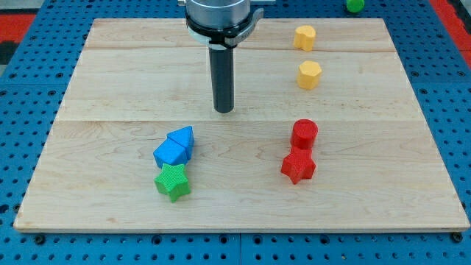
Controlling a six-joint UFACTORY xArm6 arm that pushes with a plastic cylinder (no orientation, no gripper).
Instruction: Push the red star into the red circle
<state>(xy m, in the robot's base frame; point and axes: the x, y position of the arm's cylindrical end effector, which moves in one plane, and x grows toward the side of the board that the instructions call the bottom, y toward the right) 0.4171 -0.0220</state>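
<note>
The red star [297,165] lies at the view's lower right on the wooden board [110,81]. The red circle [304,134] stands just above it, and the two touch. My tip [224,110] sits near the board's middle, well to the left of and above both red blocks, touching no block.
A blue triangle-like block [182,137] and a blue cube-like block [171,153] sit together at lower left, with a green star [173,182] just below them. Two yellow blocks [305,37] [309,74] stand at upper right. A green block [355,5] lies off the board at the top.
</note>
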